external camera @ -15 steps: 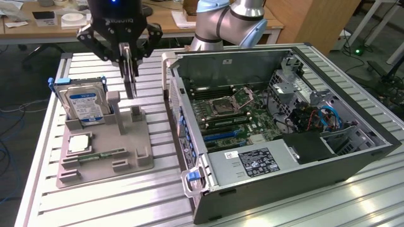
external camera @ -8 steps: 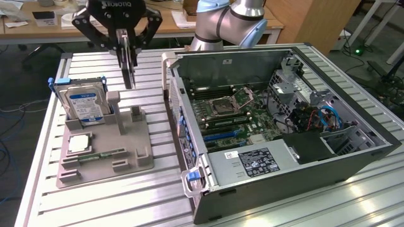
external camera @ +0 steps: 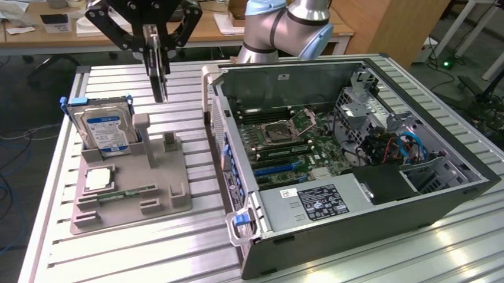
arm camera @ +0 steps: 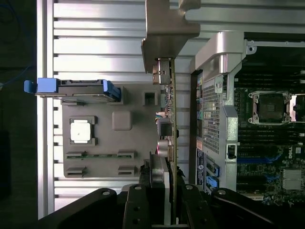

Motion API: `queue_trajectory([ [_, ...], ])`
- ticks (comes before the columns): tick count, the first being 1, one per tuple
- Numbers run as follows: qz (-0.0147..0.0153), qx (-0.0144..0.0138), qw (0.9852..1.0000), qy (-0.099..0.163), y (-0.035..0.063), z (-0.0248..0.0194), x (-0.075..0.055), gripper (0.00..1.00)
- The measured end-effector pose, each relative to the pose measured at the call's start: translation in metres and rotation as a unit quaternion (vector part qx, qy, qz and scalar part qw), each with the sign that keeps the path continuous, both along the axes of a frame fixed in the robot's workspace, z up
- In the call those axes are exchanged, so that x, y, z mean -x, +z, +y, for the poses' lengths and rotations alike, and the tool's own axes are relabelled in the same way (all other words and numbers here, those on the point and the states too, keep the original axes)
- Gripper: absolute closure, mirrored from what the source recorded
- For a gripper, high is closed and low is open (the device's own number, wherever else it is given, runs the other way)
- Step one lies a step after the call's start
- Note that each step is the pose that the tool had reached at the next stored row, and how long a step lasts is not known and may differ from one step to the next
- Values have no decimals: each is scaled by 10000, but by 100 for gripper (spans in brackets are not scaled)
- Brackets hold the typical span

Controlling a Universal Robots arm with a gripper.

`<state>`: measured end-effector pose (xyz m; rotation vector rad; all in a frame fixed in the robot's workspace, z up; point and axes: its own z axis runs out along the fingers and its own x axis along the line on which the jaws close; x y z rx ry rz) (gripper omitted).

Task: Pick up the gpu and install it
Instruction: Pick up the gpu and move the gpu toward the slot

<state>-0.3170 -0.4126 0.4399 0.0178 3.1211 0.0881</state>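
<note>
My gripper (external camera: pixel 157 42) hangs above the aluminium table, between the grey fixture (external camera: pixel 134 177) and the open computer case (external camera: pixel 354 147). It is shut on the gpu (external camera: pixel 160 79), a thin dark card that hangs edge-on below the fingers, clear of the table. In the wrist view the gpu (arm camera: pixel 173 119) appears as a narrow edge with its silver bracket (arm camera: pixel 167 28) at the far end. There my gripper (arm camera: pixel 167 191) clamps the near end. The card sits over the gap between the fixture (arm camera: pixel 109 152) and the case wall (arm camera: pixel 212 119).
The fixture holds an upright hard drive (external camera: pixel 106 127), a CPU (external camera: pixel 98 177) and a green memory stick (external camera: pixel 130 191). Inside the case lie the motherboard (external camera: pixel 284 141) and a power supply (external camera: pixel 315 203). A desk (external camera: pixel 197 29) stands behind the table.
</note>
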Motion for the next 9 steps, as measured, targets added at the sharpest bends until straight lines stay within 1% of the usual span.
queue_trajectory([
  [3, 1, 1, 10000, 0, -2, 0, 0, 72],
  [7, 1, 1, 10000, -1, -30, -7, -1, 72],
  [8, 1, 29, 10000, -14, -33, -11, -1, 72],
  [9, 0, 91, 10000, -35, -38, -11, -1, 72],
])
